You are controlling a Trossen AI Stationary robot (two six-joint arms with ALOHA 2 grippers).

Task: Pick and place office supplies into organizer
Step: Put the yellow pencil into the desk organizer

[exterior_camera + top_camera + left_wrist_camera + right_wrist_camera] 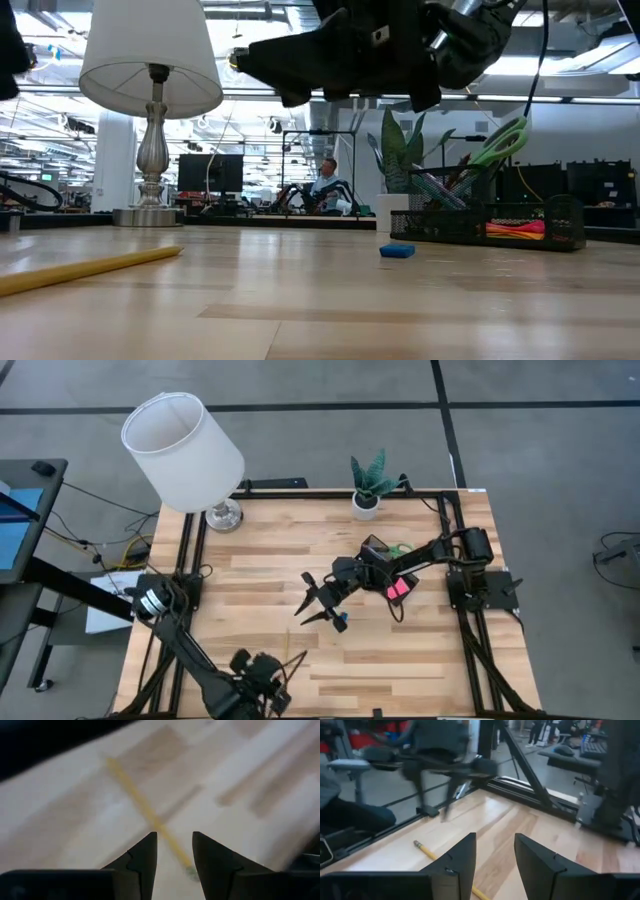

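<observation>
Four cameras: one overhead, one at tabletop level, two on the wrists.
Overhead looks straight down on the table (330,560); low view looks level across it; both wrist views sit close above it, sharing the yellow pencil (145,810).

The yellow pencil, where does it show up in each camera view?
High view: yellow pencil near the table's front edge, beside the left tool.
Low view: lying lower left, in front of the lamp.
Left wrist view: diagonal streak running to that tool's fingers.
Right wrist view: low on the table.
Shared landmark: the wooden table.
</observation>
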